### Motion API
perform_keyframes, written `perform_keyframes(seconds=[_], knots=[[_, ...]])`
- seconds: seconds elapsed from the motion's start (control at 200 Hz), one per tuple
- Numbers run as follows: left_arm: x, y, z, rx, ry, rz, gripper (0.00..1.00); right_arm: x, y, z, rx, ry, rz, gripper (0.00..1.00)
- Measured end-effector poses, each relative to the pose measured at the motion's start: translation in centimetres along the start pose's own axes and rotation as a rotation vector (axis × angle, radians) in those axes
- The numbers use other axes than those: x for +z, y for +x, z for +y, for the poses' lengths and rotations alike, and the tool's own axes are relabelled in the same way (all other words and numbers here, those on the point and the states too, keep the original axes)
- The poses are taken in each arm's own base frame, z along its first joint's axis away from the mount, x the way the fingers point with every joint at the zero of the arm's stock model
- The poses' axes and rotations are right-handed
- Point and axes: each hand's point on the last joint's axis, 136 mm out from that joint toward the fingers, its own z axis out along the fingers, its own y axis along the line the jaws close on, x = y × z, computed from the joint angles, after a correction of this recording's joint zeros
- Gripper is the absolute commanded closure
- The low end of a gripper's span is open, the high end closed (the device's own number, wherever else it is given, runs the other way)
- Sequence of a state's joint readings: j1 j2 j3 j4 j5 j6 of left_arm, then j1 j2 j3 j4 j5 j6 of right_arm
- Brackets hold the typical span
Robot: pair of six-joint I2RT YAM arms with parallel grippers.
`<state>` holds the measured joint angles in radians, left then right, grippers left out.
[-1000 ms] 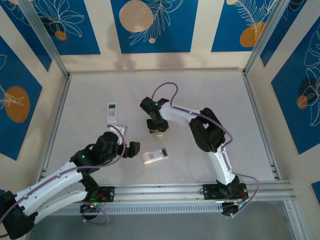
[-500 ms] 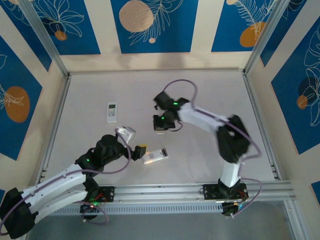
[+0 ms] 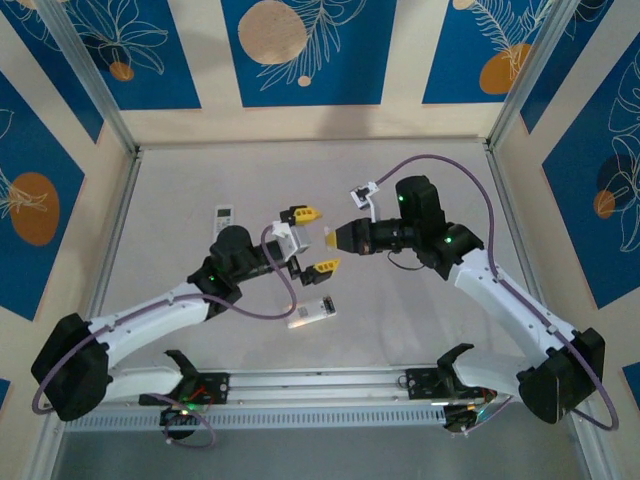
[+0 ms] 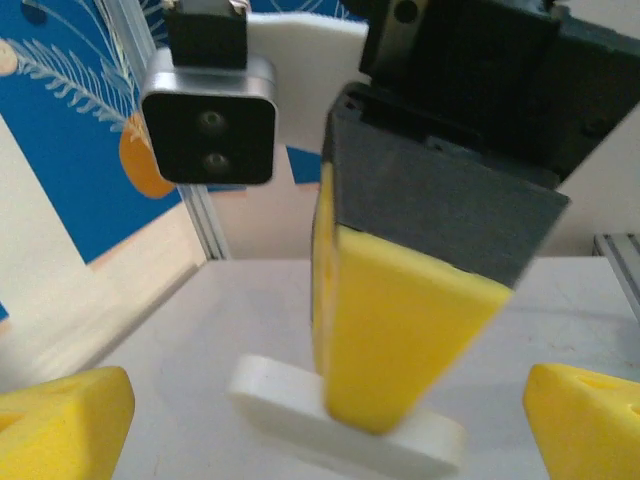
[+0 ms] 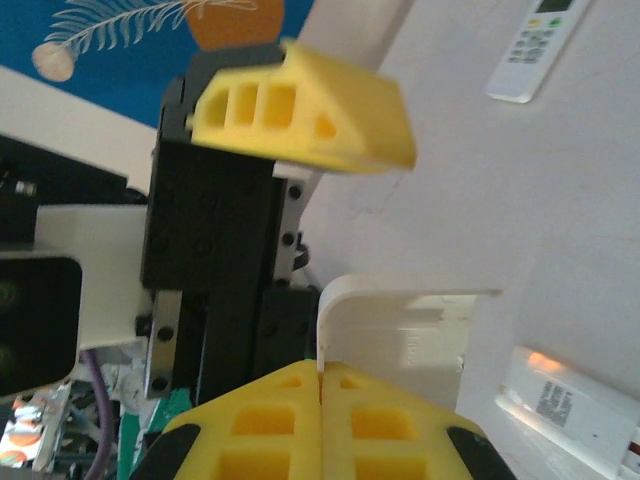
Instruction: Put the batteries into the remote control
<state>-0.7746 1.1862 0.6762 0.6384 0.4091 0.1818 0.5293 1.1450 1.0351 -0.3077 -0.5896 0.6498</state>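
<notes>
My right gripper [image 5: 320, 372] is shut on a thin white battery cover [image 5: 400, 330], held up off the table and pointing left [image 3: 333, 238]. My left gripper [image 3: 315, 239] faces it, open, with one yellow finger [image 5: 300, 110] above the cover and the other below. From the left wrist, the cover [image 4: 270, 400] sits edge-on under the right gripper's shut yellow fingers [image 4: 390, 330], between my own two fingertips [image 4: 320, 430]. One white remote control [image 3: 312, 311] lies back-up on the table below the grippers. The batteries are in its open compartment.
A second white remote [image 3: 224, 214] lies button-side up at the left, behind the left arm; the right wrist camera catches it too [image 5: 535, 40]. An aluminium rail [image 3: 400, 382] runs along the near edge, and patterned walls close in the table.
The right arm lifted from the table centre and swung round towards the left arm, its gripper closing on the white cover. The left gripper rose from beside the near remote to meet it, staying open.
</notes>
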Motion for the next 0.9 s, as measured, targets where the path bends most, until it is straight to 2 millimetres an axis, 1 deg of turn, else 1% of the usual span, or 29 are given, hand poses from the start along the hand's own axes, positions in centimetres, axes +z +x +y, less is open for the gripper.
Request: perform_keyframes(seconds=[0.13, 0.325, 0.485, 0.59, 0.66, 0.785, 0.86, 0.885, 0.9], knots=[[0.3, -0.9, -0.5, -0.007, 0.043, -0.045, 0.08, 0.0, 0.3, 1.1, -0.012, -0.061, 0.020, 0.97], [0.3, -1.5, -2.0, -0.014, 0.146, -0.073, 0.22, -0.1, 0.6, 1.7, -0.005, -0.102, 0.037, 0.96], [0.2, -1.8, -2.7, 0.016, 0.188, -0.083, 0.25, -0.4, 0.7, 2.2, 0.002, -0.124, 0.043, 0.96], [0.1, -1.8, -2.9, 0.060, 0.202, -0.067, 0.30, -0.5, 0.8, 2.3, 0.011, -0.133, 0.051, 0.96], [0.0, -1.8, -2.9, 0.088, 0.204, -0.057, 0.36, -0.6, 0.9, 2.5, 0.017, -0.142, 0.057, 0.96], [0.0, -1.7, -2.8, 0.125, 0.208, -0.031, 0.52, -0.5, 1.1, 2.5, 0.031, -0.156, 0.066, 0.95], [0.0, -1.5, -2.8, 0.143, 0.212, -0.016, 0.56, -0.5, 1.2, 2.3, 0.040, -0.155, 0.068, 0.91], [0.0, -1.4, -2.8, 0.139, 0.213, -0.010, 0.57, -0.5, 1.2, 2.3, 0.042, -0.154, 0.068, 0.88], [0.0, -1.4, -2.8, 0.139, 0.214, -0.007, 0.57, -0.5, 1.2, 2.3, 0.041, -0.154, 0.068, 0.84]])
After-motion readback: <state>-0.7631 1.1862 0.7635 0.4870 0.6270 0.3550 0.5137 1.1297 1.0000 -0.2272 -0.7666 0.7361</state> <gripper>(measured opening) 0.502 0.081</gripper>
